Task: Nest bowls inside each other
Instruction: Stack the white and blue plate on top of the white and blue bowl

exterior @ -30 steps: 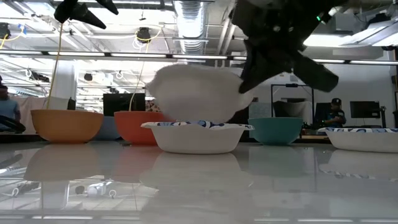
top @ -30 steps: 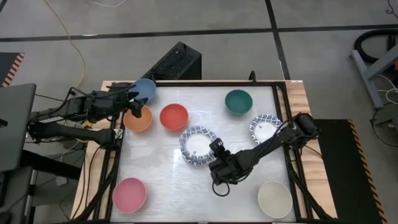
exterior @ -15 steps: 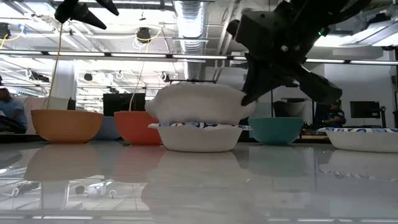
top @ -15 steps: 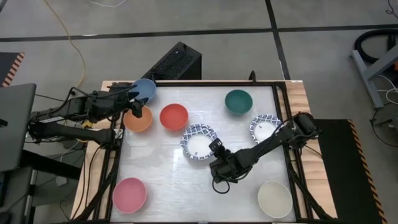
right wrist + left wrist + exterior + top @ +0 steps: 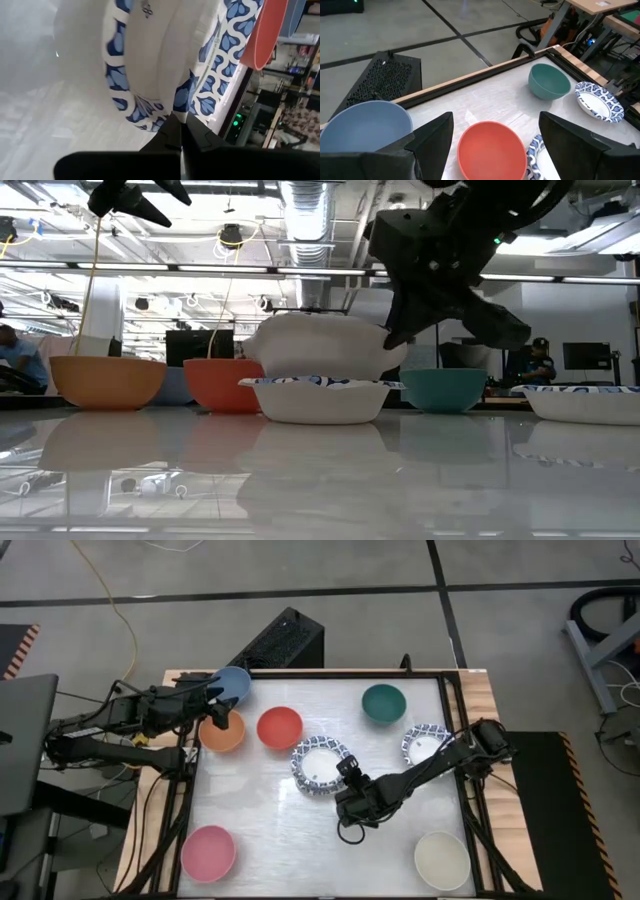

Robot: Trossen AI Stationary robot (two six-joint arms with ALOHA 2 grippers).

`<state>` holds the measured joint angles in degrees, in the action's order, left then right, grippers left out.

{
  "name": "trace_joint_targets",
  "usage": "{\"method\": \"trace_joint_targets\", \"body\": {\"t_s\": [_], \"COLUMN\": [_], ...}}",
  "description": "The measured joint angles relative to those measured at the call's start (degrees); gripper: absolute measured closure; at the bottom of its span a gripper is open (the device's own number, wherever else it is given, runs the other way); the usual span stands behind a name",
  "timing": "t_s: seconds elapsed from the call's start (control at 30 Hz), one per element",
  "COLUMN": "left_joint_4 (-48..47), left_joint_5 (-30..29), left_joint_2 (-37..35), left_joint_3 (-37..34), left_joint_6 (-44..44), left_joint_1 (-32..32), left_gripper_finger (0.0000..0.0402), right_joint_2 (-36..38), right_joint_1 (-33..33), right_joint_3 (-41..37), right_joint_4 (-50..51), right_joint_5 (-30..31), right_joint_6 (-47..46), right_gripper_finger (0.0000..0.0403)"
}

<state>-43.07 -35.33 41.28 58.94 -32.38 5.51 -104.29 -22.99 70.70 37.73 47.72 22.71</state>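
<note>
Table point(image 5: 260, 810): patterned bowl point(image 5: 321, 766) seemingly nested.

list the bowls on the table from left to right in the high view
pink bowl → orange bowl → blue bowl → red bowl → blue-rimmed white bowls pinched at the rim by the right hand → dark green bowl → blue-rimmed bowl → cream bowl

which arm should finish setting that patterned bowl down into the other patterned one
The right. Its gripper is shut on the rim of the tilted patterned bowl, already resting in the matching bowl mid-table. The left gripper hovers open at the far-left corner, near the blue bowl.
</note>
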Motion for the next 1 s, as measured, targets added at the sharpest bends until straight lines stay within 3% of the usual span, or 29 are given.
{"method": "trace_joint_targets", "body": {"t_s": [0.27,0.57,1.0], "left_joint_4": [0.0,0.0,0.0], "left_joint_5": [0.0,0.0,0.6], "left_joint_2": [0.0,0.0,0.0], "left_joint_3": [0.0,0.0,0.0], "left_joint_6": [0.3,1.4,2.4], "left_joint_1": [0.0,0.0,0.0], "left_gripper_finger": [0.0118,0.0118,0.0118], "right_joint_2": [0.0,0.1,2.4], "right_joint_1": [0.2,0.2,3.5], "right_joint_3": [0.0,0.0,1.4], "right_joint_4": [-0.1,-0.2,2.2], "right_joint_5": [-7.5,-8.5,-28.6], "right_joint_6": [-3.8,-9.5,-28.8], "right_gripper_finger": [0.0345,0.0283,0.0198]}}
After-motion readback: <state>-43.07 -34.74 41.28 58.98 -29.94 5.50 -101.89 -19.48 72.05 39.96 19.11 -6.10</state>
